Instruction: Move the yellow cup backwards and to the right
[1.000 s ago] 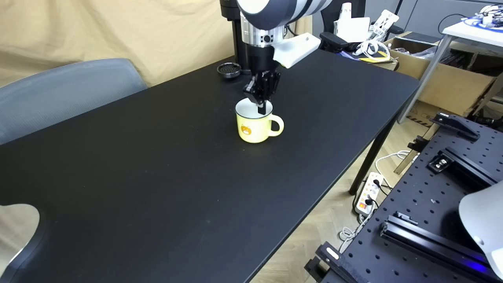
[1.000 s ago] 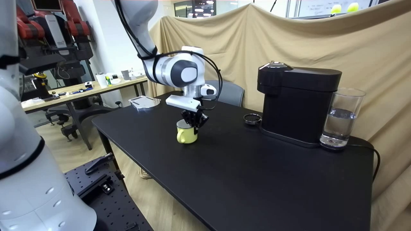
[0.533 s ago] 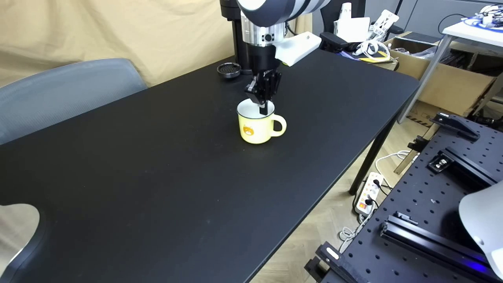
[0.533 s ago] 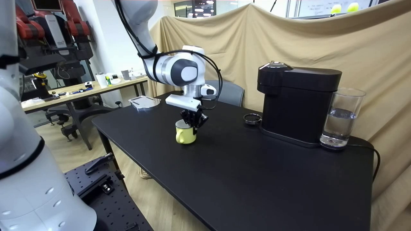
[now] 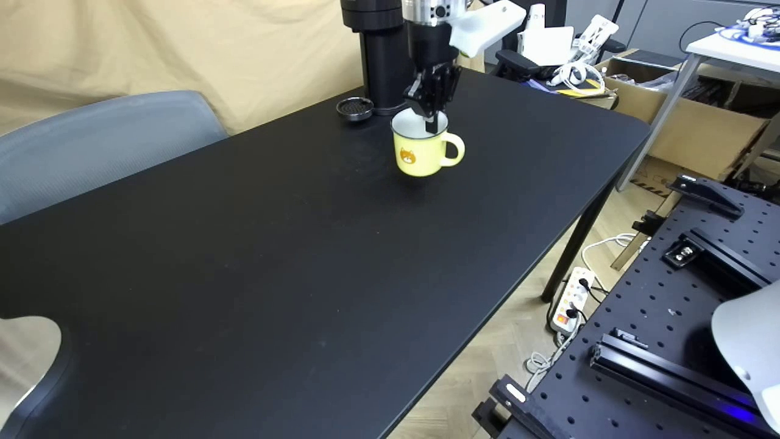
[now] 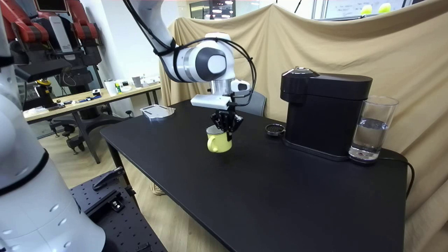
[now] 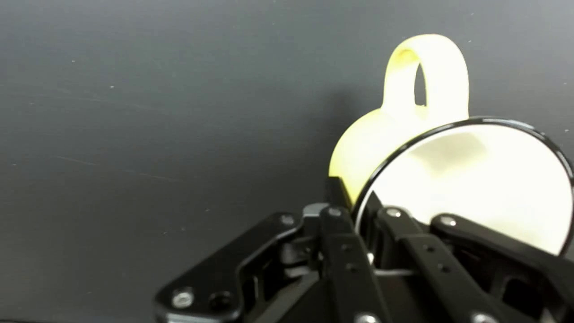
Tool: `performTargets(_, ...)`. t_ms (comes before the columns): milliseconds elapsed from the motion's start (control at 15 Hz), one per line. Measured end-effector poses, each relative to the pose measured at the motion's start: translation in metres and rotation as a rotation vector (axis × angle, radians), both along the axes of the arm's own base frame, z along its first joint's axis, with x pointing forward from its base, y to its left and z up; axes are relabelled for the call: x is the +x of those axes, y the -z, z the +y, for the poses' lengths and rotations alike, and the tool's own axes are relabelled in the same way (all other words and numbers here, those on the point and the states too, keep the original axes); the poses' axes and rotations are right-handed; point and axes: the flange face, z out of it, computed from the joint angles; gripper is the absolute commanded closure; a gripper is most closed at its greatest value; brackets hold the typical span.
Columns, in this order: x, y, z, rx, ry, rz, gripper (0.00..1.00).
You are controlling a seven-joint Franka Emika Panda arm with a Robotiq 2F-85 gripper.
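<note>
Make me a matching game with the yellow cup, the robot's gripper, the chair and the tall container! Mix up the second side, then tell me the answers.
Column one
1. yellow cup
2. gripper
3. chair
4. tall container

Column two
A. grey-blue
B. see-through, with liquid inside
C. has an orange face on its side
D. pinching a cup's wall

Pairs: 1-C, 2-D, 3-A, 4-B

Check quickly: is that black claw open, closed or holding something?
Black claw: closed, holding the round, pale yellow, black-rimmed, loop-handled mug.
</note>
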Motion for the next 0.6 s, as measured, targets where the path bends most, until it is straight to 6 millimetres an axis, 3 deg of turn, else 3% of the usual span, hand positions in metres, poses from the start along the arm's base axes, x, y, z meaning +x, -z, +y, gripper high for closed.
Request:
performTargets(267,0.023,-0.012,-0.022,-0.008,0.046,0.001,0.98)
performTargets(600,0.064,0.007,-0.036,0.005,0.091,0.022,0.98)
